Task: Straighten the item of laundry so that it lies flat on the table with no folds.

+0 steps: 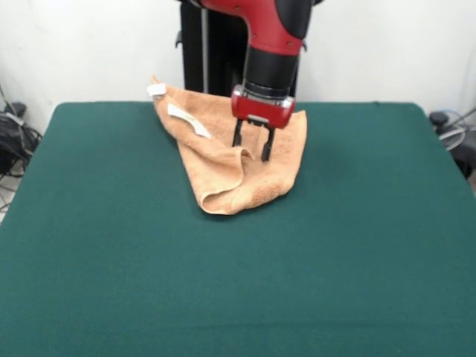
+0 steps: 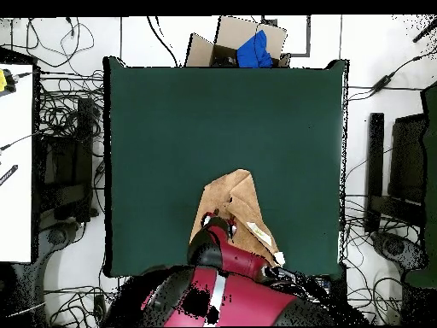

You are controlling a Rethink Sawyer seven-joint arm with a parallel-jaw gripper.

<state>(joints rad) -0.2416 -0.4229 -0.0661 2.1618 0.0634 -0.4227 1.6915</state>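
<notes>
One gripper (image 1: 252,144), one towel (image 1: 256,182)

The large rectangular bench (image 1: 111,282), covered in dark green felt-like cloth, carries one thing: a small light orange-tan terry towel (image 1: 256,178). The towel lies crumpled near the bench's far edge in the front view, close to the robot's side, with a fold doubled over along its left half and a rounded lump at its near corner. A white label strip (image 1: 187,120) shows on its upper face, and a small white tag (image 1: 156,90) sits at its far corner.
</notes>
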